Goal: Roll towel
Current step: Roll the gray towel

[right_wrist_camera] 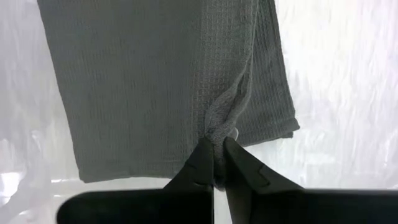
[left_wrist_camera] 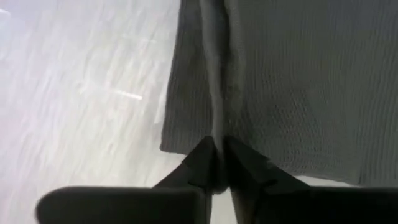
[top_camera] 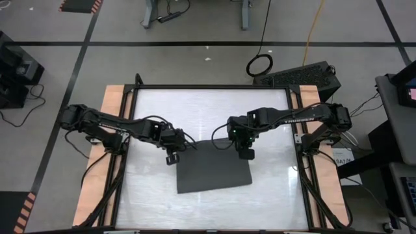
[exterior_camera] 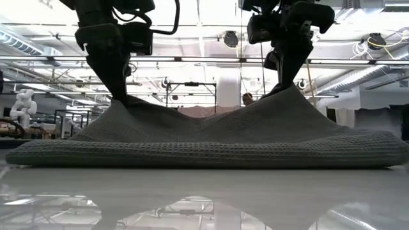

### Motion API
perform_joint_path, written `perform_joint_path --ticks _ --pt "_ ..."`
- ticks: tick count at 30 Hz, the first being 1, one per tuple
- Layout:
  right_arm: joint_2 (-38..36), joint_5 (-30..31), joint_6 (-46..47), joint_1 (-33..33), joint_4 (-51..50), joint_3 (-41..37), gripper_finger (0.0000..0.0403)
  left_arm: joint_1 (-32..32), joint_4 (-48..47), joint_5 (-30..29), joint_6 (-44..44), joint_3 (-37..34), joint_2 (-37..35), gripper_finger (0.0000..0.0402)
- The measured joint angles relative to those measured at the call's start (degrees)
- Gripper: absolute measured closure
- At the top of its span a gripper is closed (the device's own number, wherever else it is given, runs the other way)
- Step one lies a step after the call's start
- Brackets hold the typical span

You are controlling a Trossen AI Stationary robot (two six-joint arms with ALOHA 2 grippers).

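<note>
Right, towel (top_camera: 214, 169) lay flat near middle of table (top_camera: 149, 195), dark grey, far edge pulled up into two peaks while near edge stayed down on surface. You had left gripper (top_camera: 172, 158) at far left corner, fingers (left_wrist_camera: 198, 163) pinched together on small fold of cloth. You had right gripper (top_camera: 246, 153) at far right corner, fingers (right_wrist_camera: 200, 163) likewise clamped on bunched cloth. Between both peaks, cloth sagged. Both arms reached inward from table's sides.
</note>
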Motion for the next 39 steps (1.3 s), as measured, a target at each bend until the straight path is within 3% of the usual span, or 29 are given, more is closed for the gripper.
perform_joint_path --ticks 12,19,26,33,39 --pt "0.02 -0.95 -0.99 0.00 2.12 0.02 0.0399 -0.03 -8.79 -4.78 -7.27 1.29 -6.60 0.0249" --pt "0.02 -0.84 -1.05 0.00 2.56 0.02 0.0399 -0.01 -6.20 -7.76 -13.59 -1.59 -8.39 0.0245" --pt "0.04 3.62 -0.93 -0.03 2.49 0.02 0.0399 -0.03 9.67 -3.32 -15.32 -8.24 -8.24 0.0245" --pt "0.50 4.33 -0.97 -0.07 1.98 0.04 0.0396 -0.01 11.68 -2.82 -18.74 -11.88 -8.24 0.0245" --pt "0.50 11.07 1.78 -0.16 1.41 0.07 0.0344 -0.08 11.84 -1.37 -19.63 -12.07 -8.24 0.0245"
